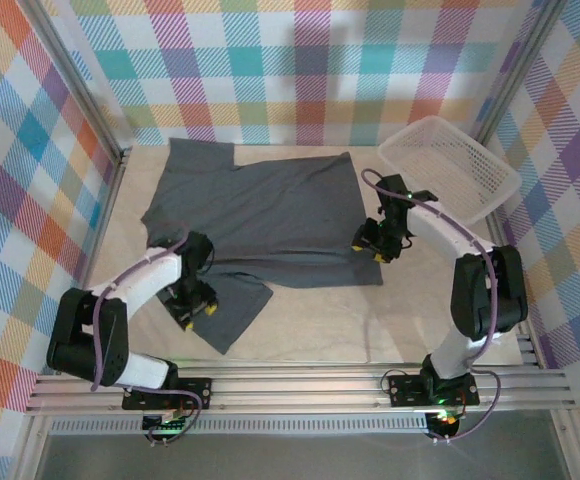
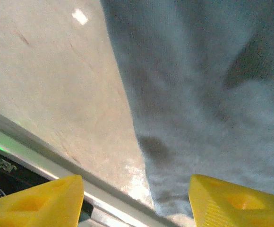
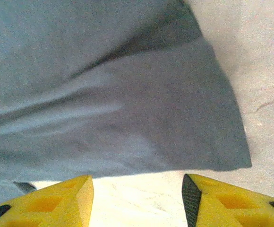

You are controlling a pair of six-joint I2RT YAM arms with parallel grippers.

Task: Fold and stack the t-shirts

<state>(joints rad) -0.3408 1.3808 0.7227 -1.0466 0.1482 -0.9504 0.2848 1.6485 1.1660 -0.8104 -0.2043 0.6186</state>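
Top external view: a dark slate-grey t-shirt lies spread across the middle of the pale table, one sleeve reaching toward the far left corner and a loose flap of cloth angling down toward the near edge. The left gripper hangs low over that flap at the garment's near-left side, while the right gripper sits at the shirt's near-right edge. A white plastic lattice basket stands tilted in the far right corner, clear of the cloth and against the bright plaid wall.

Left wrist view: the yellow fingers stand well apart with nothing clamped between them. The shirt's hem runs down into the gap, with bare tabletop to the left and the metal rail of the table edge crossing below.

Right wrist view: this pincer is likewise parted — its yellow fingertips frame a strip of bare, brightly lit table and grasp nothing. The shirt's edge lies just beyond the tips, a corner of the cloth ending to the right. A soft fold crosses the cloth higher up, where one layer lies over another.

Both arms are bent low over the table, one at each near side of the shirt.
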